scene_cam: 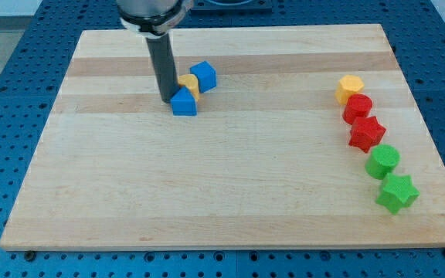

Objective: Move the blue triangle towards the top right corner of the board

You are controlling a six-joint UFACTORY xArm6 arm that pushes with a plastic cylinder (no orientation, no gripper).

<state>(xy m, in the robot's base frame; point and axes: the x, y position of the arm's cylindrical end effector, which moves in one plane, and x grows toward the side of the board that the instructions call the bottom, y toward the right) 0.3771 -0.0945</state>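
Two blue blocks, two yellow blocks, two red blocks, two green blocks: eight on one board.

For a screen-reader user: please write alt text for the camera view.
My tip rests on a wooden board, touching the left side of the blue triangle, with a yellow block and another blue block just behind. At the view's right runs a line of blocks: yellow hexagon, red cylinder, red star, green cylinder, green star.
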